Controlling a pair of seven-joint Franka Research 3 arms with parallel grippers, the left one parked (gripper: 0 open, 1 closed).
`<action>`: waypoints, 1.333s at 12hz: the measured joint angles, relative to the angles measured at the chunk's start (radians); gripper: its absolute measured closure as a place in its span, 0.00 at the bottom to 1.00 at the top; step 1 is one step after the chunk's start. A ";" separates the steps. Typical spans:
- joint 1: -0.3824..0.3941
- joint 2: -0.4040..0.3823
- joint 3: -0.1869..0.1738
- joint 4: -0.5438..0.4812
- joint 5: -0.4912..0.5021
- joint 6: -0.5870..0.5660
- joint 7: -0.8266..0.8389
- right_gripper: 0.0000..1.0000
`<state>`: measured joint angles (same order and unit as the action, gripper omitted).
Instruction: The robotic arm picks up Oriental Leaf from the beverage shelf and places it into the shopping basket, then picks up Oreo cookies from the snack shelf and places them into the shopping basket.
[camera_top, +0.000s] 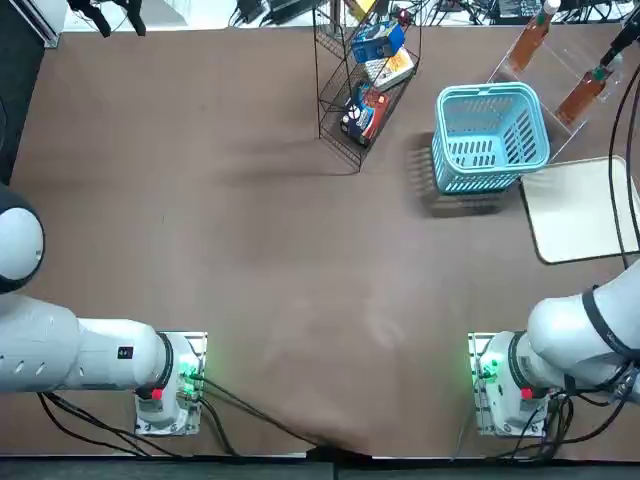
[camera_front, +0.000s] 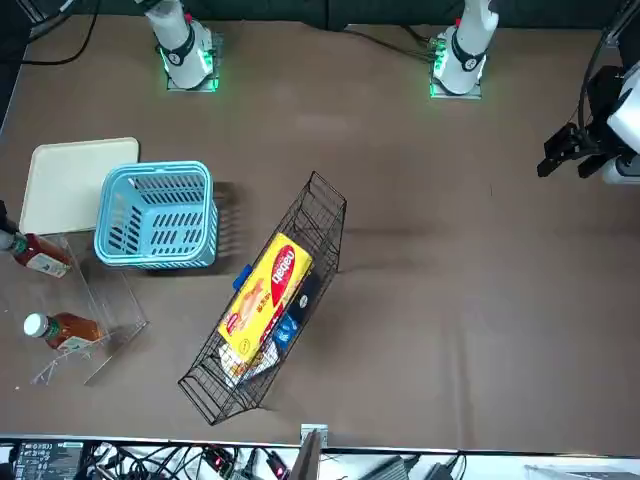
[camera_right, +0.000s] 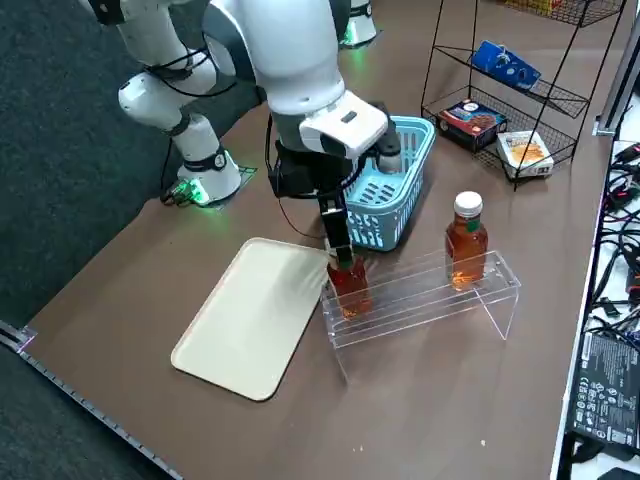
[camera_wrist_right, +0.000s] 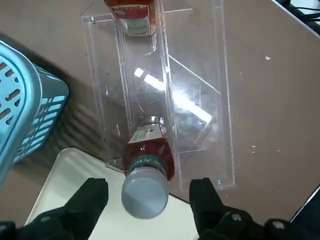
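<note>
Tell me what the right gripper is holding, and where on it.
Nothing: the right gripper has its jaws apart around the bottle's cap, touching neither side.

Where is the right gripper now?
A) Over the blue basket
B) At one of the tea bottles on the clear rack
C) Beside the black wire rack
B: the right gripper has its open fingers on either side of a bottle's cap at the clear rack.

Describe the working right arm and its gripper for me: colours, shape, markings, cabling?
The right arm is glossy white, rounded and jointed, with a dark band and black cables. The right gripper is black, with two blocky fingers.
</note>
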<state>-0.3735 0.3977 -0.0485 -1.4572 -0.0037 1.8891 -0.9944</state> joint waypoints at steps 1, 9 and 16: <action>0.000 0.001 0.000 -0.011 0.000 0.011 -0.004 0.00; 0.000 0.010 0.000 -0.086 0.002 0.090 -0.020 0.00; -0.002 0.028 0.000 -0.088 0.002 0.096 -0.026 0.00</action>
<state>-0.3754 0.4259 -0.0485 -1.5451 -0.0014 1.9854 -1.0206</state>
